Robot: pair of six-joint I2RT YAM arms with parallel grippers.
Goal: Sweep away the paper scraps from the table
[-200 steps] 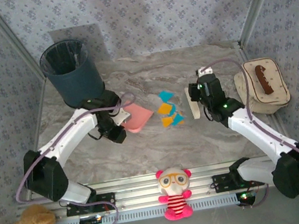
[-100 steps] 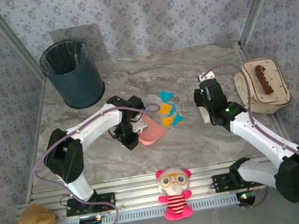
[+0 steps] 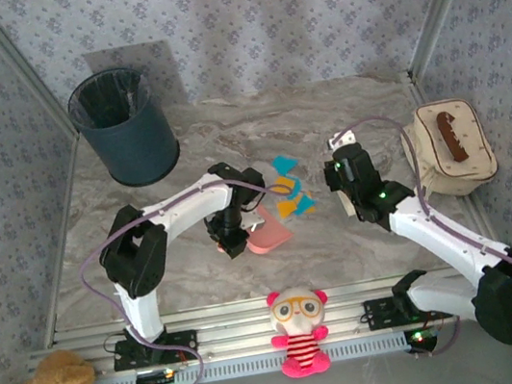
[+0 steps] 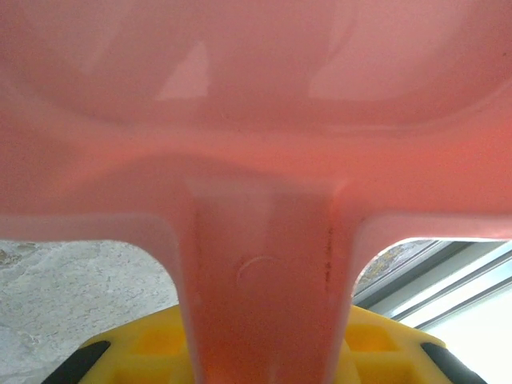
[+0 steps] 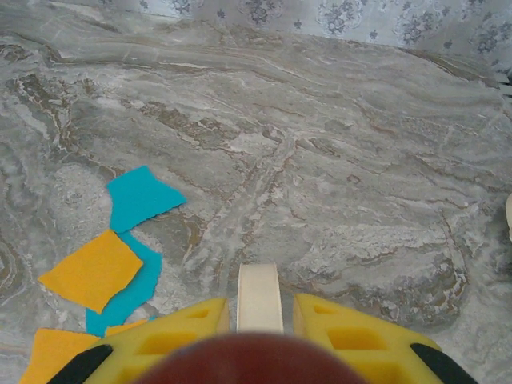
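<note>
Left tool (image 4: 264, 352) grips dustpan (image 4: 256, 120) (right tool (image 5: 258, 314): brush (image 5: 258, 286)) beside paper scraps (image 5: 94, 270).

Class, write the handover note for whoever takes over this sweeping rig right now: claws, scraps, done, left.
Left claw: shut on the pink dustpan, by its handle.
Right claw: shut on a cream tool, right of the paper scraps.
Scraps: orange and blue, clustered on the table between pan and tool.
Done: both tools gripped.
Left: sweep every scrap into the pan; none seen there.
</note>
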